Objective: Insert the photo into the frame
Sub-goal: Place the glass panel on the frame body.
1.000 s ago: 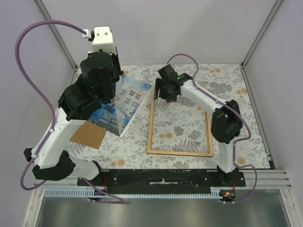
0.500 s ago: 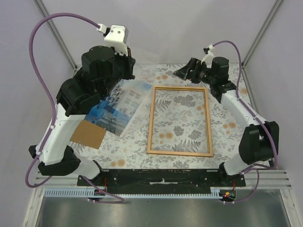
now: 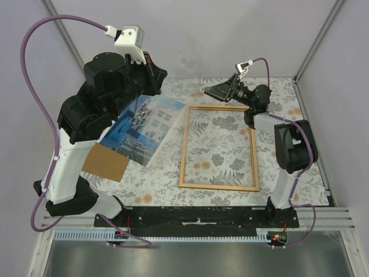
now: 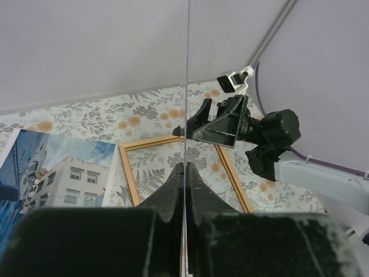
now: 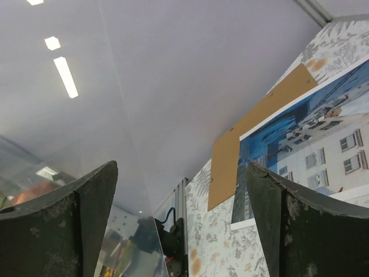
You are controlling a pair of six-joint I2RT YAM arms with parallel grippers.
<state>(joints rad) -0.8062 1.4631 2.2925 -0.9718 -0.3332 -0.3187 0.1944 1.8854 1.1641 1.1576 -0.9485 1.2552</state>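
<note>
Far left there's a brown board (image 3: 106, 164) lying flat on the flowery worktop (image 3: 277, 98). Just to its right is the photo (image 3: 124, 138), face up, blue and white buildings showing. It sits beside the frame, not in it.

The left claw (image 4: 184, 176) is up in the air over the photo's far end, pinched tight on something really thin. I'm fairly sure it's a clear pane (image 3: 170, 118). From the wrist cam it's edge-on and just a hairline running straight up from the fingertips, but from above you can see a see-through sheet hanging tilted over the photo, its right edge close to the frame's left rail.

The frame (image 3: 219, 187) lies flat in the middle of the worktop with only the flower cloth showing inside it.

The right claw (image 3: 214, 90) hangs above the frame's far rail, pointing left, jaws spread wide with nothing between them.
</note>
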